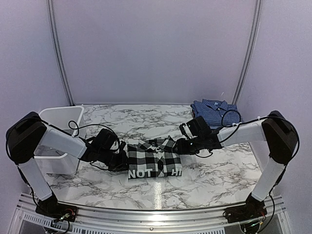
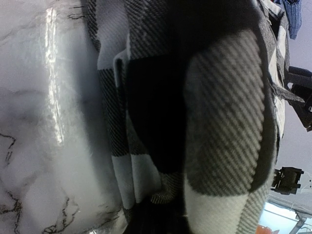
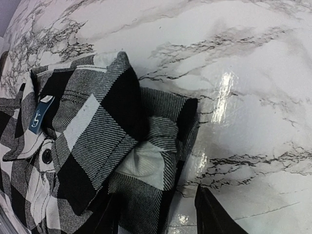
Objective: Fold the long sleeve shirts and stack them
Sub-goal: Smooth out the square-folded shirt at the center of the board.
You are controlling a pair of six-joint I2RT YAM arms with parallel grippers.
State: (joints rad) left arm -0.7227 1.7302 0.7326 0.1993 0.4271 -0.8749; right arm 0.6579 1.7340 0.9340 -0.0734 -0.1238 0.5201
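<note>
The black-and-white buffalo-check shirt (image 1: 153, 158) lies folded at the table's middle, white lettering along its near edge. My left gripper (image 1: 119, 158) is at its left edge. In the left wrist view the check cloth (image 2: 219, 122) fills the frame and gathers into the dark jaws (image 2: 161, 222), which look shut on it. My right gripper (image 1: 183, 146) is at the shirt's right edge. It (image 3: 156, 219) is open, one finger (image 3: 214, 217) on bare marble, and the folded edge (image 3: 146, 161) lies between the jaws. The blue checked shirt (image 1: 212, 111) lies folded at the back right.
A white plastic bin (image 1: 58, 122) stands at the left, close beside my left arm. The marble table (image 1: 204, 175) has its near edge at a metal rail (image 1: 156, 214). White curtain walls close in the back and the sides.
</note>
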